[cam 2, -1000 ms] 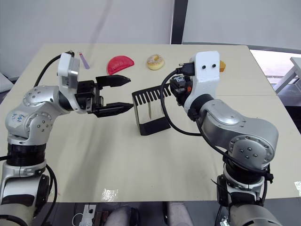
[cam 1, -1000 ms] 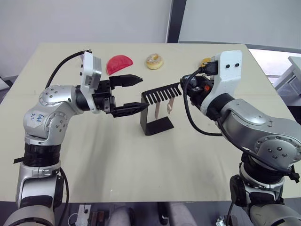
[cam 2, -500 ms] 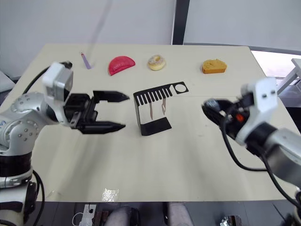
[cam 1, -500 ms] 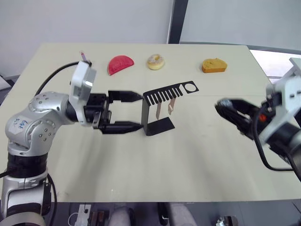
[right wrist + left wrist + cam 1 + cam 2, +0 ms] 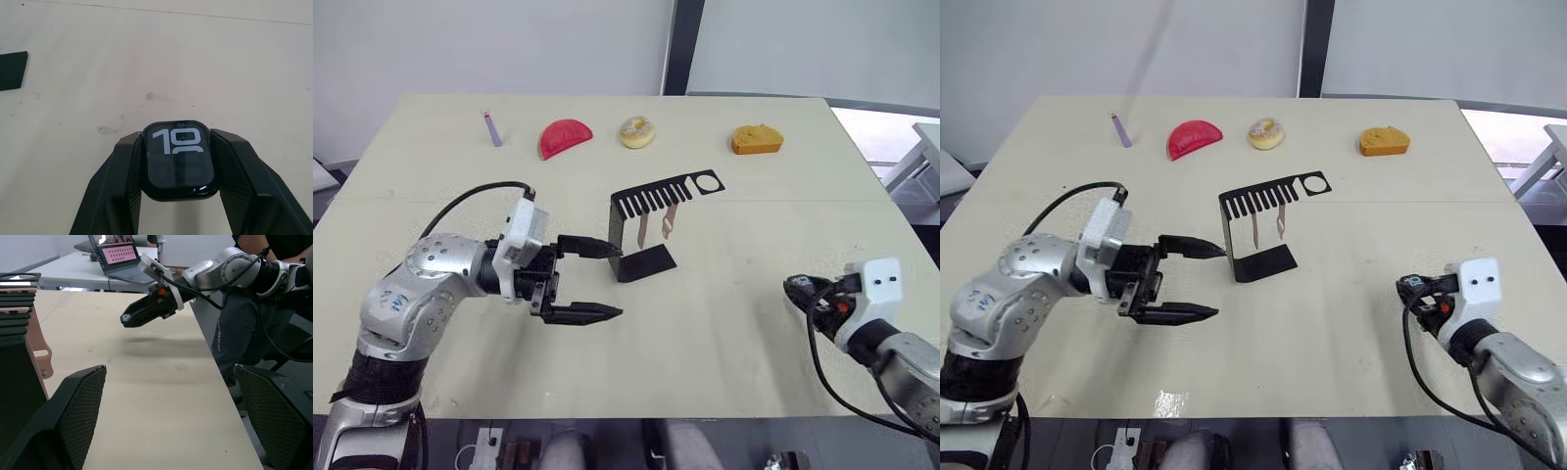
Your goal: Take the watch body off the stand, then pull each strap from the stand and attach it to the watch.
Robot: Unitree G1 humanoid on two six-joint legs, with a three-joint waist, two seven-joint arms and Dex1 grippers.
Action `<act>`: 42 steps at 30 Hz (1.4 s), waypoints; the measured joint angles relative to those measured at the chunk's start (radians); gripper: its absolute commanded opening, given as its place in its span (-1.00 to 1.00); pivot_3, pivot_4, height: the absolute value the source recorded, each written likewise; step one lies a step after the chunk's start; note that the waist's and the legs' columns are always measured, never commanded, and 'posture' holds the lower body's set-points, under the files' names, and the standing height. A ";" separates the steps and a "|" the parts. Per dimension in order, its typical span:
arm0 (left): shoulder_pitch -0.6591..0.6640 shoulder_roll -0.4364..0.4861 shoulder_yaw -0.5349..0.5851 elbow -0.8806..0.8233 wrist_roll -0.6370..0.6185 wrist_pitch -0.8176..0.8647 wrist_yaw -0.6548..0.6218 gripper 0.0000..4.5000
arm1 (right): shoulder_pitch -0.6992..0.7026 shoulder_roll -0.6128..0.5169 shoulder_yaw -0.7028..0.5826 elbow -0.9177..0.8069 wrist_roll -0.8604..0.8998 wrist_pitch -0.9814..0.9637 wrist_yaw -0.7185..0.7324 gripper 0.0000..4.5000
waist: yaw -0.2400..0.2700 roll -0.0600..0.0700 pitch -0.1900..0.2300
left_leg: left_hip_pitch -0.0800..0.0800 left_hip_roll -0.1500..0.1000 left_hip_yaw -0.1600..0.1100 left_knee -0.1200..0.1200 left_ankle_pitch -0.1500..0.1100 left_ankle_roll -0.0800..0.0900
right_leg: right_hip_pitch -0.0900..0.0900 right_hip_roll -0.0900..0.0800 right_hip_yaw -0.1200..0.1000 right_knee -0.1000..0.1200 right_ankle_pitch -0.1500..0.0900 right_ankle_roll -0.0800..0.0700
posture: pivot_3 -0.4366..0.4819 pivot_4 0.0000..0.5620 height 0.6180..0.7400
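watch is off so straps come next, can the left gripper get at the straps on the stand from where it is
Probably yes. The left gripper is open beside the stand, with its upper fingertip right by the upright. Both straps hang free under the slotted top arm, though the stand's upright is on the gripper's side.

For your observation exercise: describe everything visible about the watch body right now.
The watch body is a small, glossy black, rounded-square case. Its dark screen faces the camera and shows large white digits along its upper part. It is clamped between the two black fingers of the right end effector, held above the pale table, off the stand.
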 measured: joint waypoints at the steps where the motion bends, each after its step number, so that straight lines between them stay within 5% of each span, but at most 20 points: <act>1: 0.001 0.000 -0.009 -0.002 0.012 -0.012 -0.005 1.00 | -0.023 0.009 0.022 0.043 -0.028 -0.022 0.012 -0.28 | 0.000 0.000 0.000 | 0.001 0.000 0.000 0.000 0.000 0.000 | 0.001 0.000 0.000 0.000 0.000 0.000 | -0.05 -0.47 0.95; 21: -0.022 -0.011 -0.032 0.027 0.068 -0.044 -0.014 1.00 | -0.132 0.083 0.108 0.236 -0.185 -0.082 0.114 -0.28 | 0.001 0.001 0.000 | 0.001 0.000 0.000 0.000 0.000 0.000 | 0.000 0.000 0.000 0.001 0.000 0.000 | -0.05 -0.47 0.95; 27: -0.034 -0.017 -0.032 0.028 0.068 -0.035 0.000 1.00 | -0.111 0.061 0.101 0.230 -0.187 -0.082 0.169 0.97 | 0.003 0.001 0.000 | 0.001 0.000 0.000 0.000 0.000 0.000 | 0.000 0.000 0.000 0.001 0.000 0.000 | -0.05 -0.47 0.95; 28: -0.032 -0.015 -0.032 0.030 0.073 -0.034 0.004 1.00 | -0.095 0.038 0.093 0.223 -0.186 -0.080 0.187 0.97 | 0.004 0.001 0.000 | 0.001 0.000 0.000 0.000 0.000 0.000 | 0.001 0.000 0.000 0.001 0.000 0.000 | -0.05 -0.47 0.95; 33: 0.082 0.075 0.035 0.095 0.080 -0.006 -0.003 1.00 | 0.026 -0.061 -0.092 0.128 -0.096 -0.020 0.283 0.97 | 0.002 0.002 0.001 | 0.002 0.001 0.000 -0.001 0.000 0.000 | 0.000 0.000 0.000 0.002 -0.001 -0.001 | -0.05 -0.47 0.95; 42: 0.264 0.225 0.344 0.243 0.017 0.090 0.002 1.00 | 0.443 -0.139 -0.553 0.050 0.036 0.027 0.631 0.97 | 0.020 0.001 0.000 | 0.005 0.000 0.000 -0.003 -0.002 0.001 | 0.003 -0.001 0.000 -0.001 -0.001 -0.001 | -0.05 -0.47 0.95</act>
